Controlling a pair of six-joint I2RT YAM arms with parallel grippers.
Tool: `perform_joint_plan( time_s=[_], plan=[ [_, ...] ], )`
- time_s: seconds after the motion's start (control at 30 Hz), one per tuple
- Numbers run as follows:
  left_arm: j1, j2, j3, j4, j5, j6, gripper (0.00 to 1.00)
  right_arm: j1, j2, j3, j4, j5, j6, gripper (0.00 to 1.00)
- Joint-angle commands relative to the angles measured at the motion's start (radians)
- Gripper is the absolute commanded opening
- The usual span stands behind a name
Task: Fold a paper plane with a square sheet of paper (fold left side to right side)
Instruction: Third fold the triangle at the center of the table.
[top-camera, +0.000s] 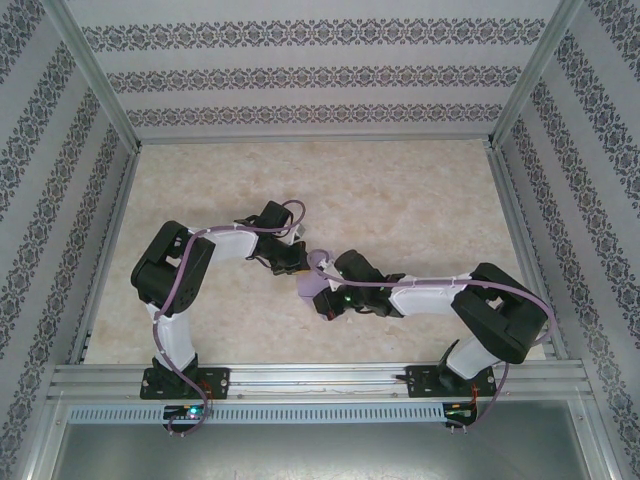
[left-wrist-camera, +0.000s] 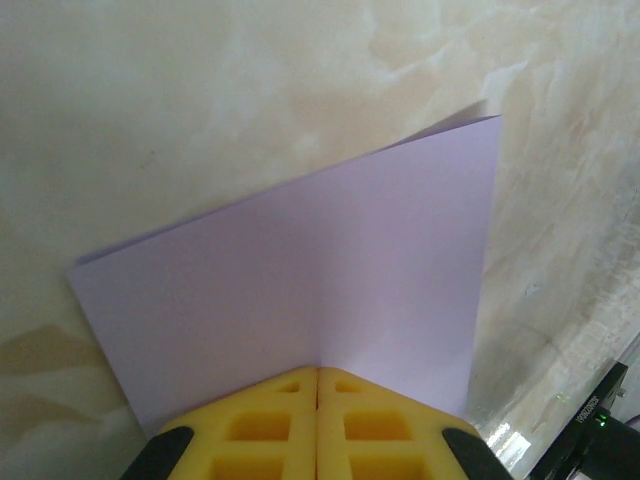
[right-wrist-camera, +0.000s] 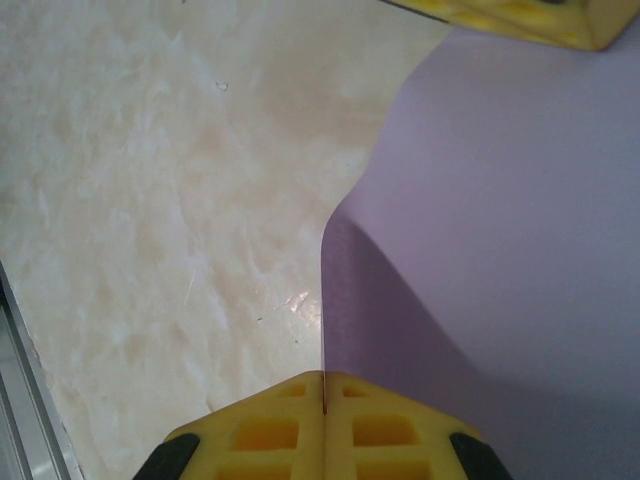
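Top external view: a pale marbled table (top-camera: 400, 190) lies inside a frame with patterned walls (top-camera: 300, 75). The left arm (top-camera: 175, 280) bends in from the near left and the right arm (top-camera: 490, 315) from the near right. Their wrists come close together around the middle of the table. Between them sits the lilac paper (top-camera: 312, 285), a small patch just left of the right wrist and mostly covered by the arms.

Left wrist view: the paper (left-wrist-camera: 300, 270) spreads away as a slanted sheet with a faint upright crease. A second layer peeps out at its far right corner. The left gripper (left-wrist-camera: 317, 385) has its yellow pads (left-wrist-camera: 260, 425) pressed together, with the paper's near edge pinched in the seam.

Right wrist view: the right gripper (right-wrist-camera: 325, 390) is likewise closed, with a paper edge caught between its pads. From there the sheet (right-wrist-camera: 520, 220) curves up and to the right, its shaded underside showing, and reaches the left gripper's pads (right-wrist-camera: 520, 15) at the far right.
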Motion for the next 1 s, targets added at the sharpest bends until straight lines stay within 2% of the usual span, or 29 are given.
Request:
perform_joint_plan(
  time_s=[0.0, 0.53, 0.97],
  plan=[
    [-0.016, 0.053, -0.009, -0.081, -0.087, 0.033, 0.06, -0.020, -0.017, -0.008, 0.010, -0.026, 0.025, 0.00],
    [-0.019, 0.054, 0.016, -0.111, -0.111, 0.065, 0.06, -0.092, -0.051, -0.011, -0.030, -0.060, 0.031, 0.00],
    [-0.024, 0.057, 0.027, -0.113, -0.112, 0.083, 0.06, -0.125, -0.019, 0.028, -0.084, -0.062, 0.013, 0.00]
  ],
)
